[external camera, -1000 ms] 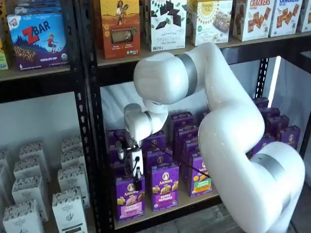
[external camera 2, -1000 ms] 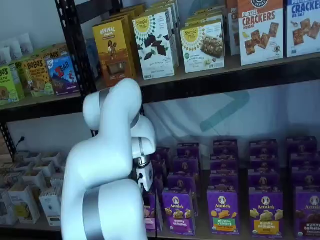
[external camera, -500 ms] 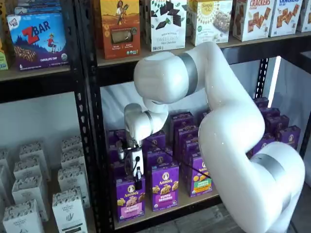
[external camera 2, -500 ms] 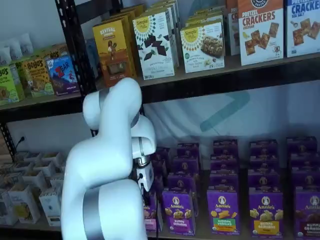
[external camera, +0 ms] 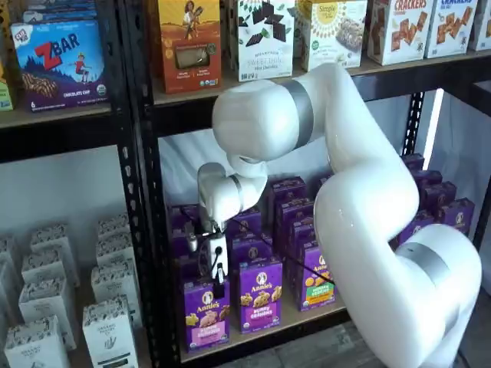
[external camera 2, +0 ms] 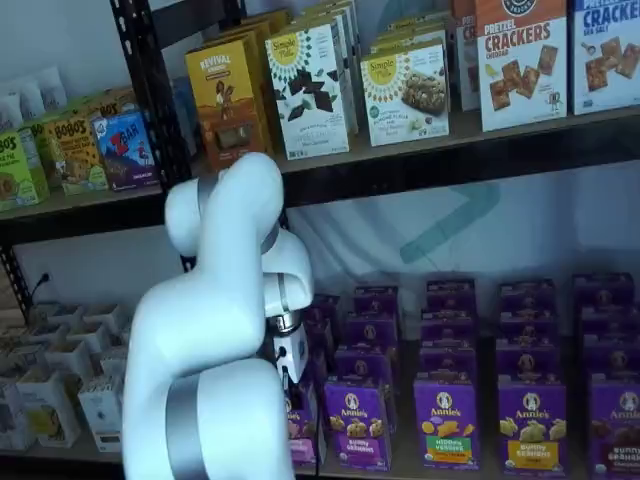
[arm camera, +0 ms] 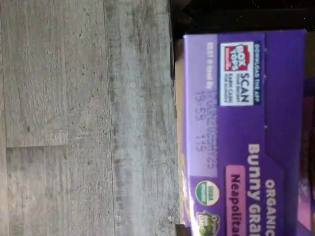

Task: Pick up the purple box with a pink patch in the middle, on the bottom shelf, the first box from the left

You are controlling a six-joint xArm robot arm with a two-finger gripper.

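My hand (external camera: 218,284): I am reaching it down onto the top of the purple box (external camera: 205,313), and my black fingers are clamped together on that box's upper edge; in a shelf view a black finger is showing below the white body of my hand (external camera 2: 292,352), at the box's top.

Purple box: it is standing upright at the front left corner of the bottom shelf (external camera: 288,320), its front with the white round logo and pink panel facing outward. In a shelf view my arm is hiding most of it, leaving a sliver (external camera 2: 301,425) at the shelf's left end.

Wrist view: the picture is lying on its side; I am looking along the box's purple top flap (arm camera: 236,132), which is showing a Box Tops patch, a printed date code and a pink label reading "Neapolita". Grey wood-look floor (arm camera: 83,118) is filling the rest.

Neighbour: a like purple box with a lilac panel (external camera: 260,294) is standing just beside mine, toward the shelf's middle.

Behind: more purple boxes are standing in rows toward the shelf's back edge.
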